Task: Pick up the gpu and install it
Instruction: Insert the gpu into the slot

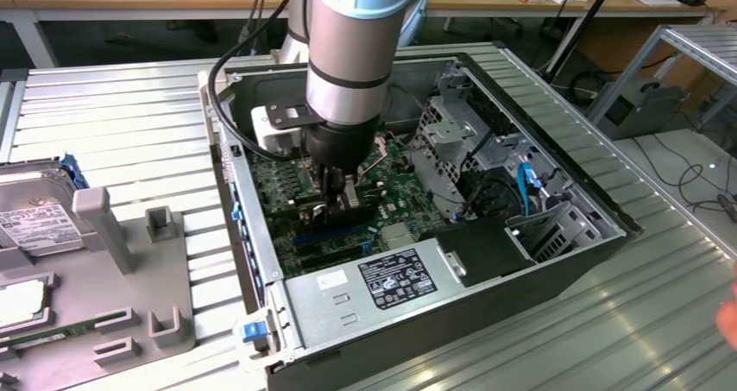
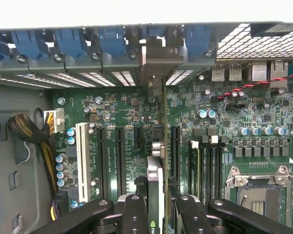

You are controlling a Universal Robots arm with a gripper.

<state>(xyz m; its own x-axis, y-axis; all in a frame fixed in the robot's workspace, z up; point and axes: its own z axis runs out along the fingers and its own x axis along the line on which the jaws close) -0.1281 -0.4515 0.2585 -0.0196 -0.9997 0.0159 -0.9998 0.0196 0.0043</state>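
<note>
My gripper [image 1: 342, 203] is lowered into the open computer case [image 1: 576, 184], just above the green motherboard [image 1: 276, 184]. It is shut on the gpu [image 1: 349, 216], a dark card held on edge between the fingers [image 2: 134, 214]. In the wrist view the gpu [image 2: 156, 170] shows edge-on, running from my gripper [image 2: 156, 212] toward the case's rear wall. Its silver bracket [image 2: 156, 66] stands against the rear slot openings. The card hangs over the black expansion slots [image 2: 119, 156] in the middle of the board; whether it touches a slot is hidden.
A power supply [image 1: 392, 274] with a label fills the case's near end, and a metal drive cage [image 1: 455, 136] sits at the exterior view's right. Blue retaining clips [image 2: 112, 41] line the rear wall. A hard drive [image 1: 29, 223] and grey fixture [image 1: 127, 296] lie outside.
</note>
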